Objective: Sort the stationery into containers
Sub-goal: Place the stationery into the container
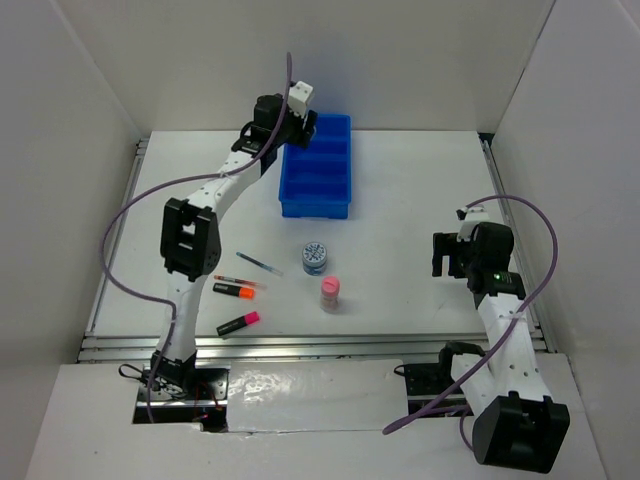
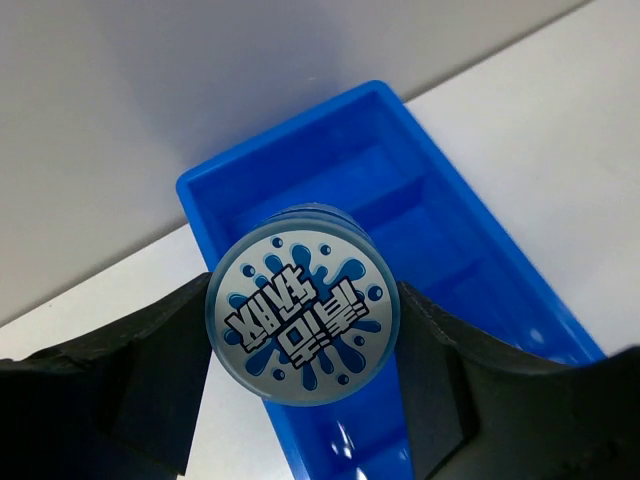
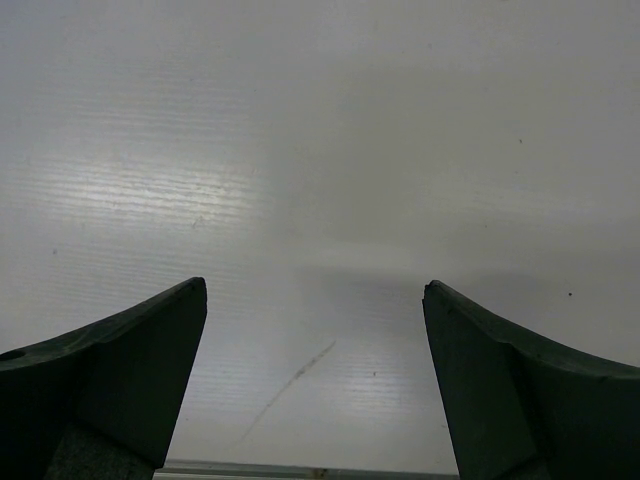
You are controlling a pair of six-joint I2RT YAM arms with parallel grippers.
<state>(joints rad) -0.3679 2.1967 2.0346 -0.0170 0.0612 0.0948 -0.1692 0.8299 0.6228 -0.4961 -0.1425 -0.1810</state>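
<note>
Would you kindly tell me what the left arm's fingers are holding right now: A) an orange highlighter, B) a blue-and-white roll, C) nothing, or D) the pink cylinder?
B: the left wrist view shows the roll clamped between the left fingers, above the tray.

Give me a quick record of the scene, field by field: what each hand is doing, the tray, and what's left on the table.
left hand: shut on a roll, held over the tray
right hand: open, empty, over bare table
tray: blue, four compartments, those visible are empty
on table: second roll, pink cylinder, blue pen, red pen, orange highlighter, pink highlighter
</note>
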